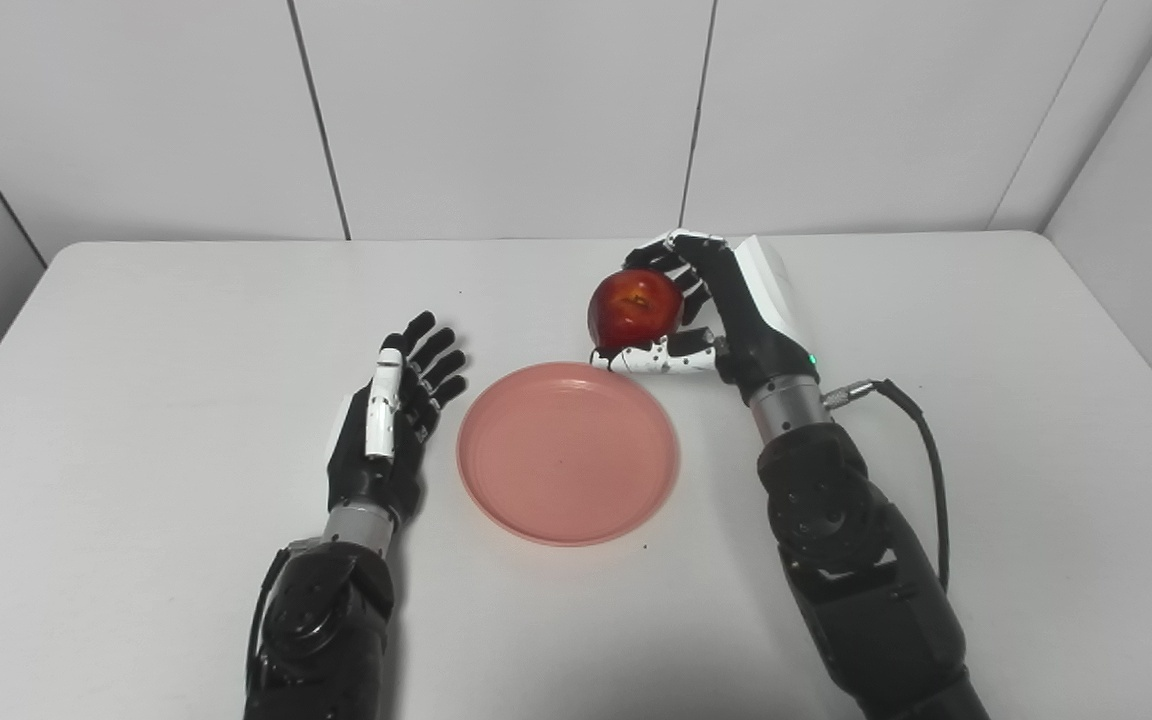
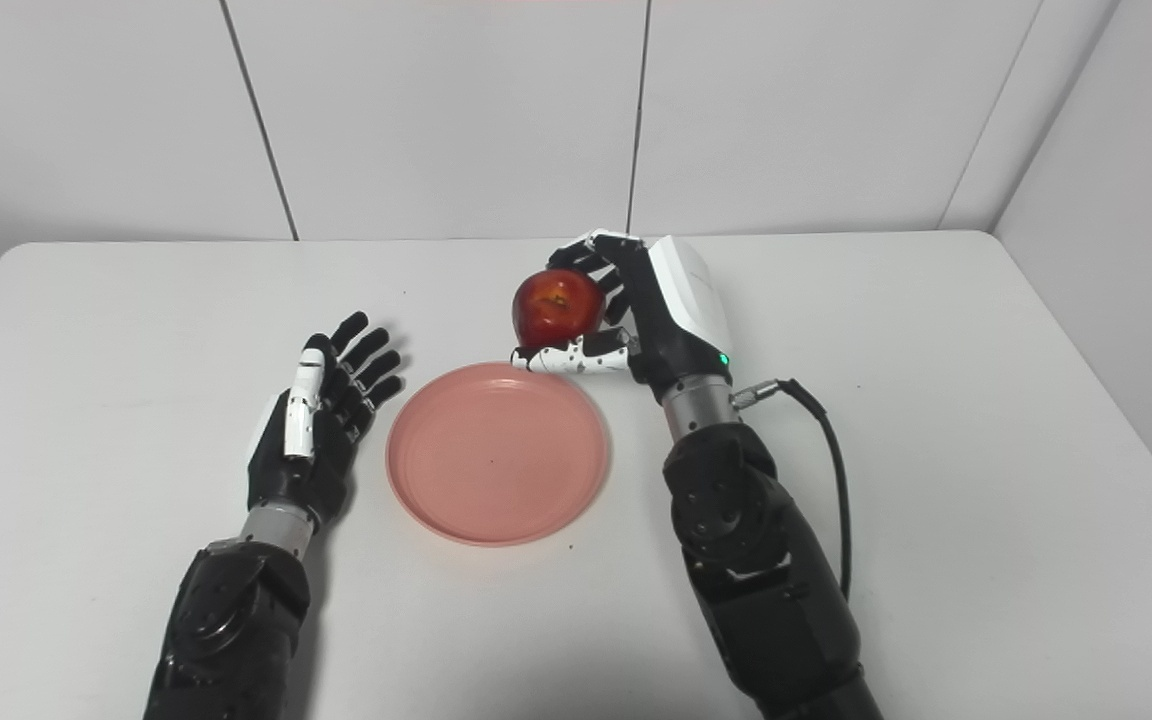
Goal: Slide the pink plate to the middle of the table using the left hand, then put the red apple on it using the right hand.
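I have the right hand (image 1: pixel 711 315) just right of frame centre, fingers curled over the top and far side of the red apple (image 1: pixel 634 307) and the thumb tucked under its near side, so the fruit is clasped, apparently a little clear of the table. Directly below it in the frame lies the pink plate (image 1: pixel 567 452), sitting empty near the middle of the tabletop, its far rim almost under my thumb. At left of centre my left hand (image 1: pixel 391 420) rests beside the plate, fingers spread and straight, holding nothing and not touching the rim. From here I judge the slide finished and the placing in hand: I would carry the apple toward the bottom of the frame until it hangs over the plate's flat centre, lower it until it bears weight, then loosen the fingers slowly, since a round apple could roll off that shallow lip. The white table (image 1: pixel 986 430) is matte; pale panelled walls (image 1: pixel 496 110) close the upper frame.
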